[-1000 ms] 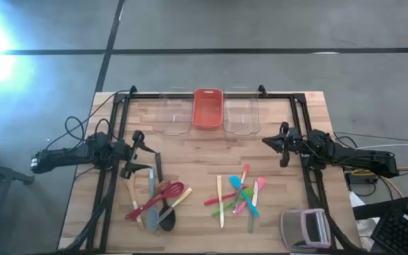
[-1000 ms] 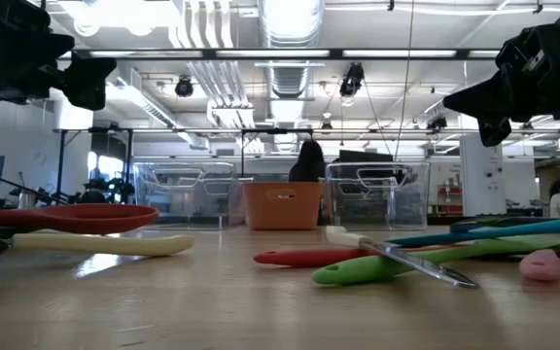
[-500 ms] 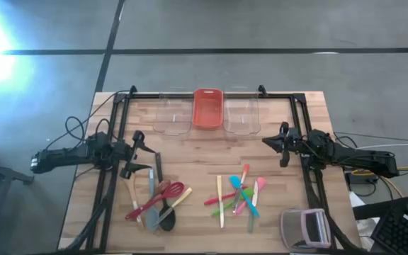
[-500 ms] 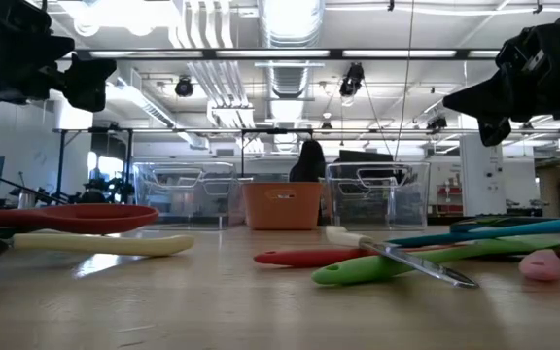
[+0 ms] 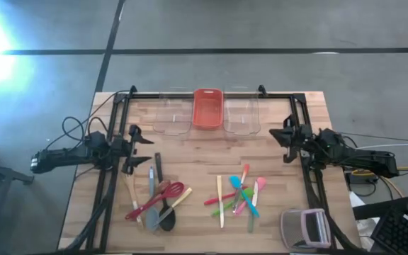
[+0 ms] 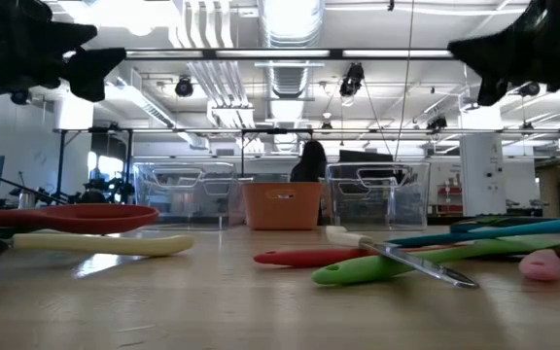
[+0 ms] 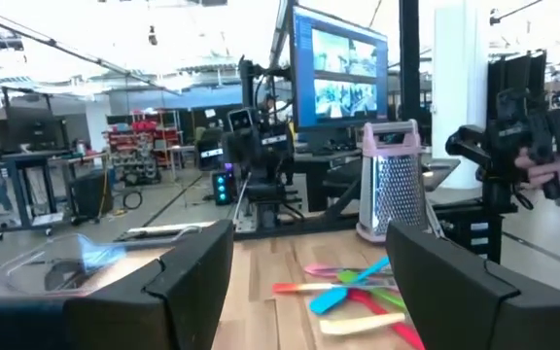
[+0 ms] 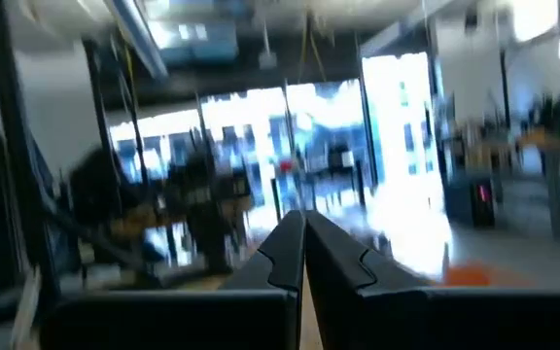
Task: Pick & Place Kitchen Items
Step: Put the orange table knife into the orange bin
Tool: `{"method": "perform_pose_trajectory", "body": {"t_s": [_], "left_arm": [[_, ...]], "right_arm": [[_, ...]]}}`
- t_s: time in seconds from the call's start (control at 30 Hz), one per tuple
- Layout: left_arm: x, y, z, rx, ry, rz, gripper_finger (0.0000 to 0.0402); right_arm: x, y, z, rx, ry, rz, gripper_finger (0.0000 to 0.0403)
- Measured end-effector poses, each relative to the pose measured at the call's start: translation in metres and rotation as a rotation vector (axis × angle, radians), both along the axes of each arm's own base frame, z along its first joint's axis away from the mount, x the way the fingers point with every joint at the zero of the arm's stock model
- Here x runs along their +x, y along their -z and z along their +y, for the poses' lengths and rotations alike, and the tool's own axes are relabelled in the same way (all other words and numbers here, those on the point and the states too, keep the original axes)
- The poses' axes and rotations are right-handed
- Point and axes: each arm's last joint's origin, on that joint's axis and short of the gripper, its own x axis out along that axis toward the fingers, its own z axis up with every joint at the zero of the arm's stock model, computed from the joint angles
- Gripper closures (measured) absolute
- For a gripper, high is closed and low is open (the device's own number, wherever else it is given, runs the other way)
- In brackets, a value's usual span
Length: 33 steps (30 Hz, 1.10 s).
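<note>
High view: the left gripper (image 5: 142,142) hangs at the left-centre of the frame with its fingers spread, empty, just above the heap of large spoons and spatulas (image 5: 156,202) lying lower left. The right gripper (image 5: 283,138) sits at right-centre, fingers pressed together, holding nothing. The small coloured spoons (image 5: 241,196) and a pale wooden stick (image 5: 219,201) lie in the lower middle. A red bin (image 5: 207,108) stands between two clear bins (image 5: 171,113) at the top edge of the table (image 5: 190,163).

Low view: a red spatula (image 6: 66,216) lies at the left, a green spoon (image 6: 387,264) at the lower right.

Left wrist view: the fingers (image 7: 188,277) stand wide apart, coloured spoons (image 7: 353,297) and a grater (image 7: 394,180) beyond.

Right wrist view: the fingers (image 8: 278,255) meet
</note>
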Motion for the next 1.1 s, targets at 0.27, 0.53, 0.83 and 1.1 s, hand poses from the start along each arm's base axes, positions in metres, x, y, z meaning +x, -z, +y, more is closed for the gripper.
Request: {"method": "perform_pose_trajectory", "body": {"t_s": [0.27, 0.53, 0.83, 1.1], "left_arm": [[-0.006, -0.020, -0.001, 0.023, 0.000, -0.213, 0.0128], [-0.013, -0.032, -0.001, -0.038, 0.030, -0.349, 0.0128], [-0.013, -0.033, 0.004, -0.072, -0.165, -0.370, 0.0128], [-0.014, -0.034, 0.005, -0.091, -0.204, -0.383, 0.0128]], "right_arm": [[-0.007, -0.017, 0.001, -0.004, -0.004, -0.191, 0.0394], [-0.008, -0.018, 0.003, 0.066, -0.099, -0.226, 0.0394], [0.003, -0.037, 0.002, 0.080, -0.147, -0.171, 0.0394], [0.044, -0.088, 0.005, 0.020, -0.271, 0.136, 0.0394]]}}
